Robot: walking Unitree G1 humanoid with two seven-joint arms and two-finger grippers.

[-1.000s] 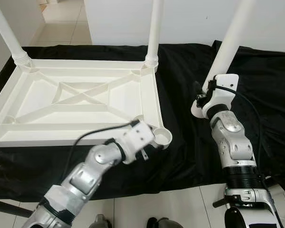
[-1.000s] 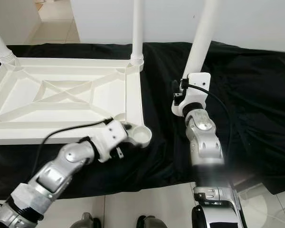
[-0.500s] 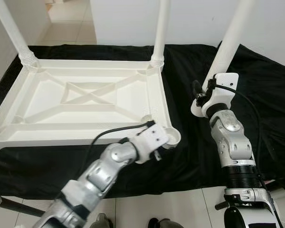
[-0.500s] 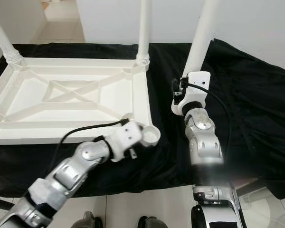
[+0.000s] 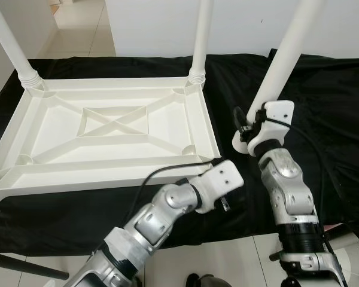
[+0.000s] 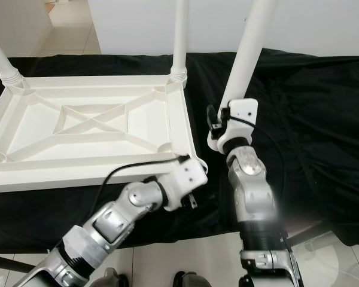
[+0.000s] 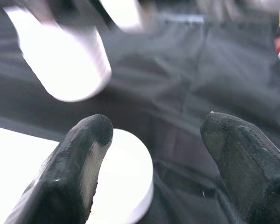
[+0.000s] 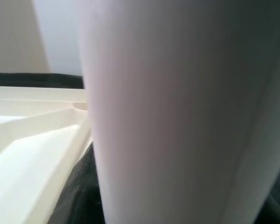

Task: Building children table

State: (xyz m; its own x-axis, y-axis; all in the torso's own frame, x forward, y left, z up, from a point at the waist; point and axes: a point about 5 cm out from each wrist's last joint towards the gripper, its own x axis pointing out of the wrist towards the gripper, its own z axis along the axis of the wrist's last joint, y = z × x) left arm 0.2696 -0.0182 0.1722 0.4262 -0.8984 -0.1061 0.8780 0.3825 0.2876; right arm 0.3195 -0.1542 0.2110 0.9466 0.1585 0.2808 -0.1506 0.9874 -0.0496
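A white plastic table top (image 5: 107, 174) lies upside down on a black cloth. Two white legs stand in its far corners, the first leg (image 5: 9, 45) on the left and the second leg (image 5: 200, 42) on the right. My right gripper (image 5: 251, 124) is shut on a third leg (image 5: 284, 60), held tilted just right of the table's near right corner. The right wrist view looks closely at this third leg (image 8: 177, 116). My left gripper (image 7: 156, 126) is open over that corner, its wrist covering the corner in the eye views. The round corner socket (image 7: 126, 170) lies under one finger (image 7: 84, 154).
The black cloth (image 5: 323, 107) stretches wide to the right of the table and folds over the near edge. Behind it runs a white wall (image 5: 245, 24). Tiled floor (image 5: 78, 30) shows at the far left and the floor (image 5: 227, 263) also below the near edge.
My left arm has slid right and slightly back, and its wrist now covers the near right corner socket. The right gripper has carried the third leg slightly left, closer to that corner.
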